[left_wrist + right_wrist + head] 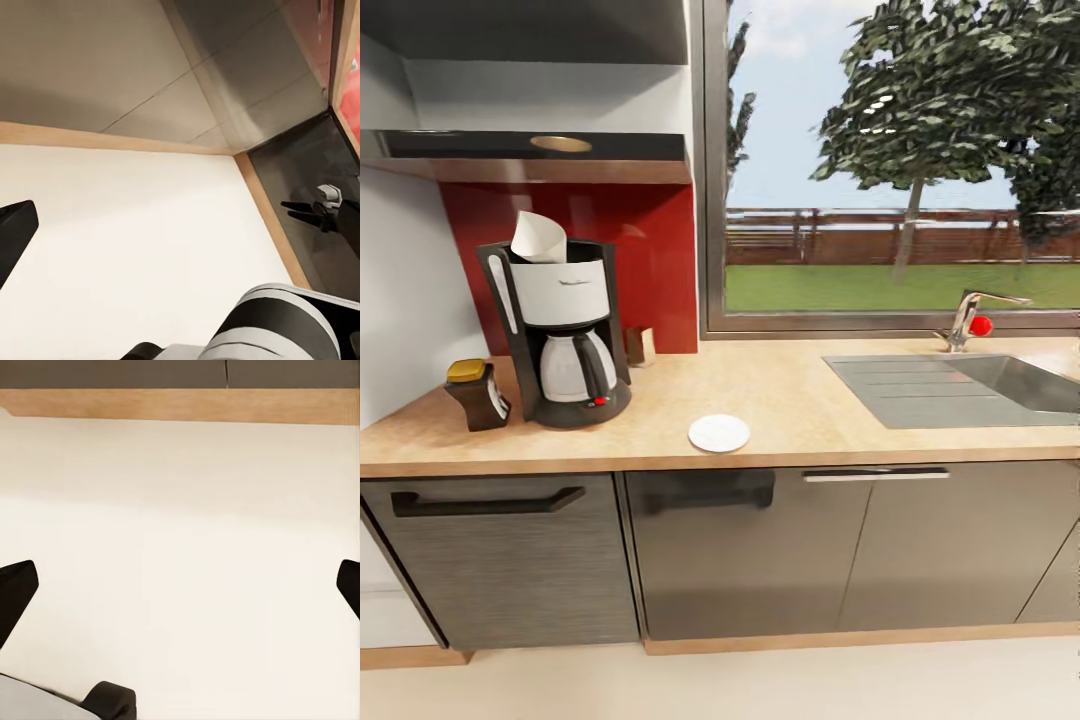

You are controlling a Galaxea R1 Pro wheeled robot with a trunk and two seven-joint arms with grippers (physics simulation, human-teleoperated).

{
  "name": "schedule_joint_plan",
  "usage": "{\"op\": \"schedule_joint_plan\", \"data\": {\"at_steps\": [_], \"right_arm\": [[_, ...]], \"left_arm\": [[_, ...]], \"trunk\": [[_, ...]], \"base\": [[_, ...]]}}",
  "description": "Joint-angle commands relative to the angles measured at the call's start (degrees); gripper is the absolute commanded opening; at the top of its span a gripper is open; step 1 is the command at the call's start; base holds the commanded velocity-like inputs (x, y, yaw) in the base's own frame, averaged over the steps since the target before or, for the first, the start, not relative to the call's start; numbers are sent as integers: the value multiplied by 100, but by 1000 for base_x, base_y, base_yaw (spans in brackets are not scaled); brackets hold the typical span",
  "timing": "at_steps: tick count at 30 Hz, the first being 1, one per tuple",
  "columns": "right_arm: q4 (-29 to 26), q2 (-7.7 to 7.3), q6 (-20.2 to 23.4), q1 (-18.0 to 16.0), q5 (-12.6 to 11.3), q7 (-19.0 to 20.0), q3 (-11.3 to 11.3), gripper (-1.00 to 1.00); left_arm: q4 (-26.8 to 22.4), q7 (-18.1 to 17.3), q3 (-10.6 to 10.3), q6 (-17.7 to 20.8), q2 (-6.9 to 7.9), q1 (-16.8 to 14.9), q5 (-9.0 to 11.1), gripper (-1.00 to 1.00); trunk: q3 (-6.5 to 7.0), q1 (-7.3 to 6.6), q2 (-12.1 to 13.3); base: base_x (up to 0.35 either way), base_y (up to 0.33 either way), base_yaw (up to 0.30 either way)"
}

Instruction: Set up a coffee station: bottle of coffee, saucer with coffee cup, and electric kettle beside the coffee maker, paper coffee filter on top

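The black and white coffee maker (565, 335) stands at the counter's left end, against the red backsplash. A white paper filter (540, 238) sticks up from its top. Just left of it sits the dark coffee bottle (478, 394) with a yellow lid. To the right, near the counter's front edge, lies the white saucer (719, 433) with nothing on it. My right gripper (180, 592) is open over pale floor, its dark fingertips (15, 592) wide apart. My left gripper (180, 232) also hangs over the floor, open, with both fingers (15, 234) showing.
A small brown object (640, 345) stands behind the coffee maker. A steel sink (1010, 385) and faucet (965, 322) take the counter's right end below the window. Grey cabinet fronts (750, 550) run beneath, and a range hood (530, 155) hangs above the coffee maker.
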Motion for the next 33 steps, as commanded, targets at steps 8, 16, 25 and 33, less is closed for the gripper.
{"op": "schedule_joint_plan", "data": {"at_steps": [8, 16, 25, 33], "right_arm": [[1, -3, -30, -6, -53, 18, 48, 100], [-43, -227, -24, -22, -140, 838, -129, 100], [-62, -866, 409, -75, -358, 2443, -1054, 100], [-606, -1625, 1270, -222, -391, 2937, -1207, 100]], "left_arm": [[-2, -37, -43, -59, 6, -4, 45, 100], [-76, -951, -30, -31, 33, -4, 52, 100], [-906, -951, -7, 687, 64, -4, 61, 100], [-2787, -951, 26, 2060, 136, -4, 70, 100]], "trunk": [[-6, -1, -3], [-6, -1, -3], [-6, -1, -3], [-6, -1, -3]], "base": [[0, -28, 0], [0, -1, 0], [0, 0, 0], [0, 0, 0]]}}
